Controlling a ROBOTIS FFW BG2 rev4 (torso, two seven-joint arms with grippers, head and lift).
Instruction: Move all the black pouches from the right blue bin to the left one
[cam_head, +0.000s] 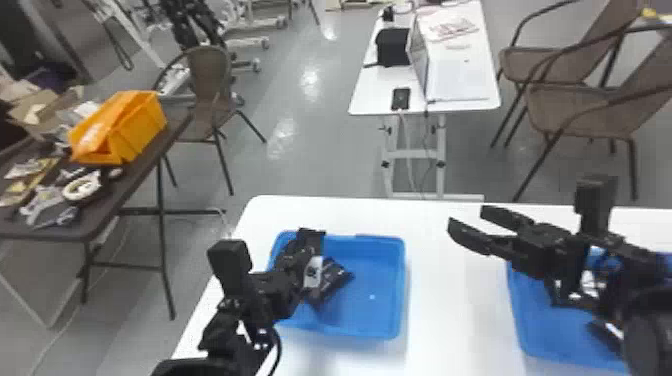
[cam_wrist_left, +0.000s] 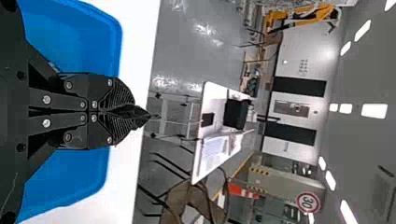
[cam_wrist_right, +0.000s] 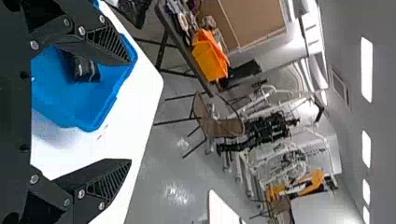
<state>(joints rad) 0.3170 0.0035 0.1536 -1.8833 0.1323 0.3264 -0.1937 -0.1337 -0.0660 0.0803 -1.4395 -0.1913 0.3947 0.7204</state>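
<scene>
Your left gripper (cam_head: 311, 234) hangs over the left side of the left bin (cam_head: 404, 280), its fingers (cam_wrist_left: 119, 95) clenched together until the tips meet. You can see no pouch pinched there, though the narrow dark seam between the pads is hard to read. In the head view its arm hides much of the bin's near left corner and wall.

Your right gripper (cam_head: 469, 218) is released: its two fingers (cam_wrist_right: 109, 44) stand well apart, with nothing between them. The tips are over the white table (cam_head: 450, 310), between the two bins, and the wrist and forearm reach back across the right bin (cam_head: 537, 320).

In the left bin you have dark pouch material (cam_head: 336, 277) lying against the left part of the floor, beside the left gripper, which partly covers it. A pale patch (cam_head: 313, 272) shows at its edge; you cannot tell whether it belongs to a pouch or to the arm, nor how many pouches lie there.

The right bin is largely covered by your right arm and cut off by the frame. A dark shape (cam_head: 605, 335) shows low inside it, half behind the arm, too unclear for you to call a pouch, so you cannot count what it holds.

Farther out, an orange container (cam_head: 142, 132) sits on a cluttered brown table (cam_head: 97, 220) to your left; the small items around it blur together.
</scene>
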